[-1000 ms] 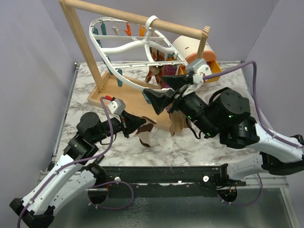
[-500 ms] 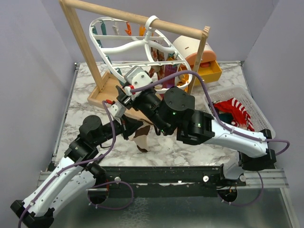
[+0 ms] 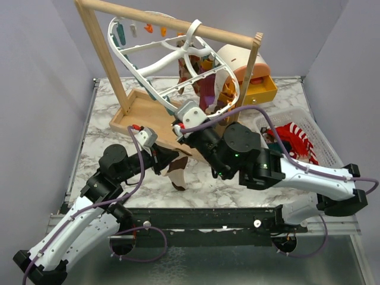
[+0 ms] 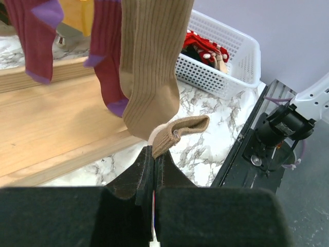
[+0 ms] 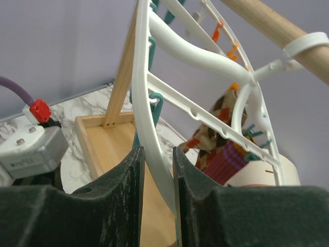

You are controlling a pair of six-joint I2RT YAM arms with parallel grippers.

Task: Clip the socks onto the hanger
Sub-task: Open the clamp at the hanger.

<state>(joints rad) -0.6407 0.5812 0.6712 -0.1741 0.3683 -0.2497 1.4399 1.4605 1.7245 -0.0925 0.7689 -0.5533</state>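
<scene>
The white oval hanger [image 3: 157, 64] hangs by its hook from the wooden bar and is tilted, its left side raised. My right gripper [image 3: 178, 128] is shut on its lower ring; in the right wrist view the ring [image 5: 154, 139] runs between the jaws of that gripper [image 5: 157, 154]. An argyle sock [image 5: 218, 121] and a maroon sock [image 5: 229, 157] hang from clips. My left gripper [image 3: 171, 159] is shut on a tan-brown sock [image 4: 177, 133] by its cuff, well above the table, just under a hanging tan sock [image 4: 151, 67] and maroon socks [image 4: 105, 51].
The wooden rack's post [image 3: 104, 59] and tray [image 3: 139, 110] stand under the hanger. A white slatted basket [image 3: 316, 142] at the right holds red-and-white socks [image 3: 294, 133]. A round tan container [image 3: 240, 59] and a yellow box [image 3: 264, 92] are behind.
My right arm moved down a little at the hanger's near edge and closed on the ring. The hanger has tilted, left side up. My left gripper stayed put with the tan sock.
</scene>
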